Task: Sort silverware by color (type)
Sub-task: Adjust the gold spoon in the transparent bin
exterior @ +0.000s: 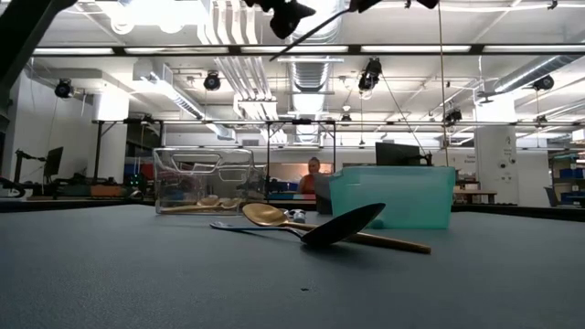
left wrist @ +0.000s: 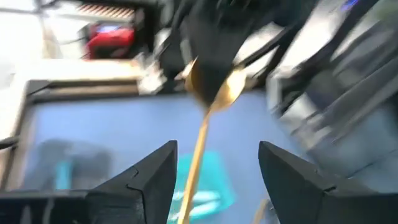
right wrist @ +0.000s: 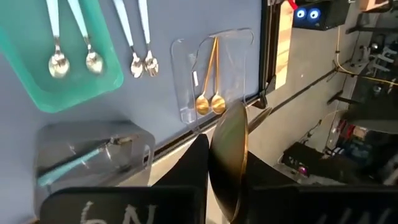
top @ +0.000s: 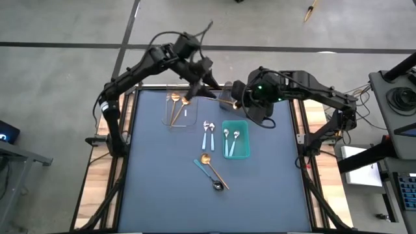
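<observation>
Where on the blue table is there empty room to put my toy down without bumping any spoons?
The near part of the blue mat, below the crossed spoons, looks bare. So does the left strip under the clear bin and the right strip beside the teal bin. The far middle is crowded: bins, loose blue-handled spoons, both grippers.

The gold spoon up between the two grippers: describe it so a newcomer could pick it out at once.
Start at the clear bin at the table's far edge. Just beside it, the right gripper pinches a gold spoon by its bowl. It alone is off the table; the other gold spoons lie in the bin or on the mat.
</observation>
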Available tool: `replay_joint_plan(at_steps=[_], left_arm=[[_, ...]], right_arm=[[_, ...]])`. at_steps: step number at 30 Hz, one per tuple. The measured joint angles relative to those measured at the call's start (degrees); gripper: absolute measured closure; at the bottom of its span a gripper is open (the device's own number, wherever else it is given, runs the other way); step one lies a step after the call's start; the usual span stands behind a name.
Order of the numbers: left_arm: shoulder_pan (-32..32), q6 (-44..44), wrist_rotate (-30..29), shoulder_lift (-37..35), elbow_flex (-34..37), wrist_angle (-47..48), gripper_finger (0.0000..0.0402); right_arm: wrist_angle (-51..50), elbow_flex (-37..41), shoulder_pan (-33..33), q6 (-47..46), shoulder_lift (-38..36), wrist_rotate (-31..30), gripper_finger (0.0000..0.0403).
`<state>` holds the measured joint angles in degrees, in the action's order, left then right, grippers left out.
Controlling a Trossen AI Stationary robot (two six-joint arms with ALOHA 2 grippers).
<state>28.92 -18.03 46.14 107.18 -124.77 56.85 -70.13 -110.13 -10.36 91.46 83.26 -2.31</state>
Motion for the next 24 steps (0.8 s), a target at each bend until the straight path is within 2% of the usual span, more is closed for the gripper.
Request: replay_joint_plan(at_steps=[3,7,10,12,18,24], left_arm=[[-2.4,-4.5,-9.2,-0.1,0.0,2.5,0.0199],[-5.3,-6.5,-13.8,-0.1,0.0,2.3,0.0205],[-6.9,-6.5,-21.5,-0.1,0.0,2.1,0.0207],[-7.5,-6.5,-24.5,-0.1,0.3,1.4,0.0208],[-7.8,-5.4,-24.6,-0.1,2.4,-2.0,0.0208],[-8.2,-5.3,-21.3,-0.1,4.7,-2.0,0.0208]], right_arm=[[0.0,0.0,0.0,1.9,0.0,-1.4,0.0390],[-0.8,0.0,0.0,2.1,0.4,-2.3,0.0390],[-1.6,0.1,0.0,2.1,0.6,-2.3,0.0390],[-2.0,0.1,0.0,2.0,0.6,-2.3,0.0390],[-1.9,0.1,0.1,1.8,0.5,-2.4,0.0390],[-2.3,0.1,0.4,1.5,0.8,-2.4,0.0390]])
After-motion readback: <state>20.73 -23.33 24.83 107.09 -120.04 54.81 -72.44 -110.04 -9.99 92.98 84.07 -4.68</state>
